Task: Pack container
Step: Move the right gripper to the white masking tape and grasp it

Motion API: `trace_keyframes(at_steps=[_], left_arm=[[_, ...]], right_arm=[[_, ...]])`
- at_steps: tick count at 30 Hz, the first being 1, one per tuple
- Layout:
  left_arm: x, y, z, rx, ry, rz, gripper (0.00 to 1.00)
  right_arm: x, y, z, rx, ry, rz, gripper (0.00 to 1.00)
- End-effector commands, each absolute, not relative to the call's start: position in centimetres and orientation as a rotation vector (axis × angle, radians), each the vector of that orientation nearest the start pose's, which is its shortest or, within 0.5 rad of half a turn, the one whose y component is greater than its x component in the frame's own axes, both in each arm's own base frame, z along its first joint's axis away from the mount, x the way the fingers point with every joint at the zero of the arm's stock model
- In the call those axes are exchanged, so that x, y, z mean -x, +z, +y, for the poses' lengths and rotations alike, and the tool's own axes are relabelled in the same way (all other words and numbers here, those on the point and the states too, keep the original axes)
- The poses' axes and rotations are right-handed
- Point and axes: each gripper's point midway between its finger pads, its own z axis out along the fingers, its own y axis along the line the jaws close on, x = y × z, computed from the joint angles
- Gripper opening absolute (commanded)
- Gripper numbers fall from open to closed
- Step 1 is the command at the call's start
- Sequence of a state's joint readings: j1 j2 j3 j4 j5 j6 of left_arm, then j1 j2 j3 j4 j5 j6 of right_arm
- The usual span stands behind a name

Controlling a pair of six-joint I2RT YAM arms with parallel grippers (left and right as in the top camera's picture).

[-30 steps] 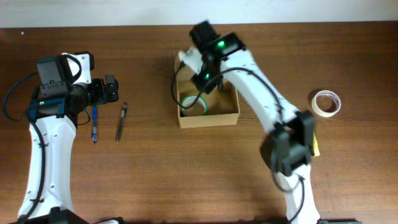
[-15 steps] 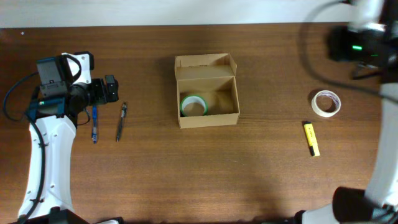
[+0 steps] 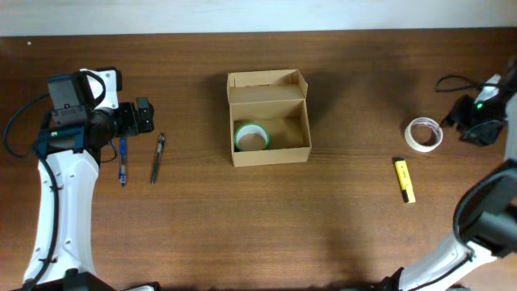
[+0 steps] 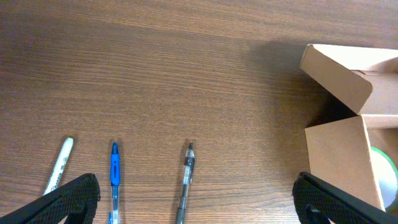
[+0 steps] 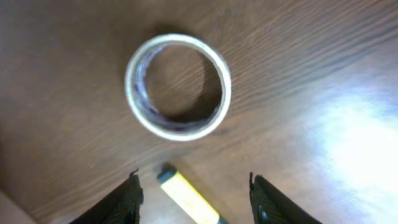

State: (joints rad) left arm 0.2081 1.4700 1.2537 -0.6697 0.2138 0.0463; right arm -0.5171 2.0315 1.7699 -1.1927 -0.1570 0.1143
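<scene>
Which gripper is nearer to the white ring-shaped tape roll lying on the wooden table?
Right. The right gripper hangs close beside the white tape roll, fingers open toward it; the left gripper is far off on the opposite side, by the pens.

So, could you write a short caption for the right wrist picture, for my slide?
The open right gripper hangs above a white tape roll and a yellow marker on the wooden table.

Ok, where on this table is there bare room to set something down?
Two bare stretches: between the black pen and the container, and between the container and the white tape roll. Also the table's near strip. Crowded: black pen beside blue pen at left, tape roll by yellow marker at right.
</scene>
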Motion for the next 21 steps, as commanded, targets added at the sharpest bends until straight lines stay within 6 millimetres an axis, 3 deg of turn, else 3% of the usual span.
trace_keyframes(at_steps=[1,4,9,21], left_arm=[[-40.1,19.9,4.6,0.076,-0.155,2.424,0.99],[-40.1,19.9,4.6,0.076,-0.155,2.424,0.99],[-40.1,19.9,4.6,0.076,-0.155,2.424,0.99],[-40.1,19.9,4.6,0.076,-0.155,2.424,0.99]], right_arm=[[-38.0,7.9,-18.3,-0.951,0.215,2.869,0.55],[-37.8,5.8,-19.1,-0.972,0.165,2.907,0.55],[-37.1,4.2,-20.4,-1.008,0.092,2.935,0.55],[-36.2,-0.2,-19.9,-1.031,0.115,2.99,0.5]])
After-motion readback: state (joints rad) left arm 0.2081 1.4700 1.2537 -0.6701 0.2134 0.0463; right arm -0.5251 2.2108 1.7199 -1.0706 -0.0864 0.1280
